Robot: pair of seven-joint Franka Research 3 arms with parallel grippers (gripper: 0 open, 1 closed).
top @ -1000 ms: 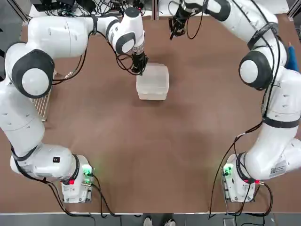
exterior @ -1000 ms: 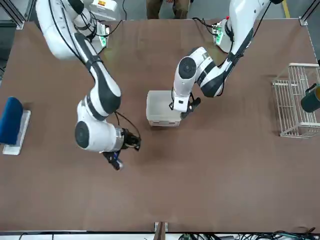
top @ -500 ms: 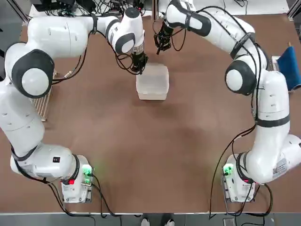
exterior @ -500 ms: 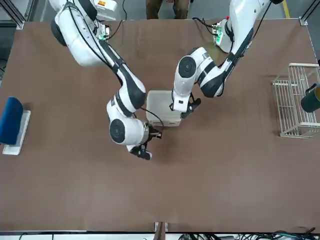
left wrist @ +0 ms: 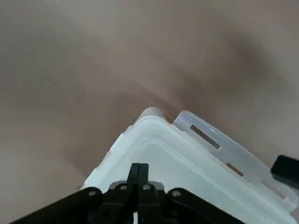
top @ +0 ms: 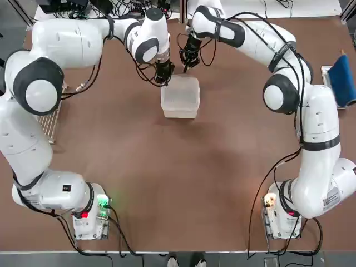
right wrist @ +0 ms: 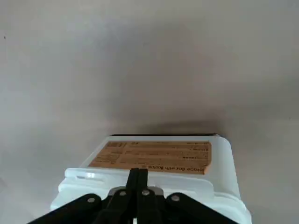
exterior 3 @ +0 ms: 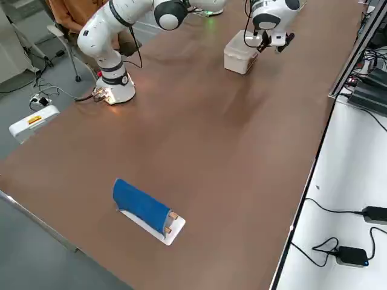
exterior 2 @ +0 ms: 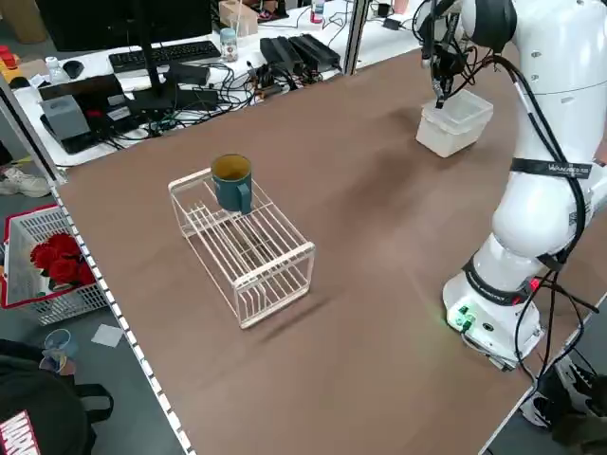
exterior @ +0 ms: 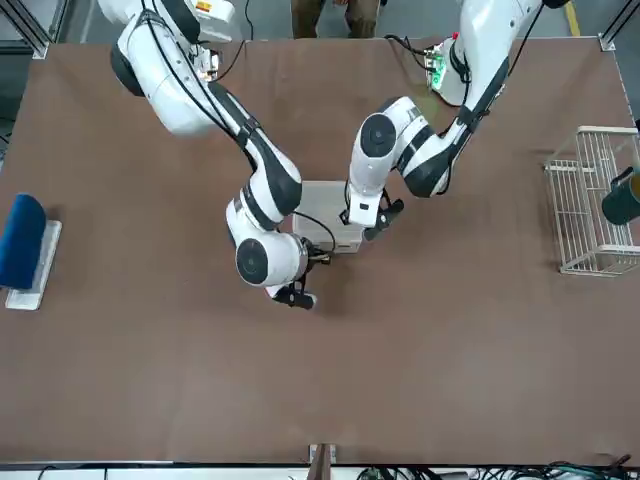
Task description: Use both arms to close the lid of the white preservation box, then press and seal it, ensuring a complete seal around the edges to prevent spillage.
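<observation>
With the lid already down on the box at mid-table, we had both grippers, left and right, empty with fingers together at its far rim. We judged it best to press straight down, working evenly around every edge.

Bare table nearside; 2 grippers crowding far rim.
</observation>
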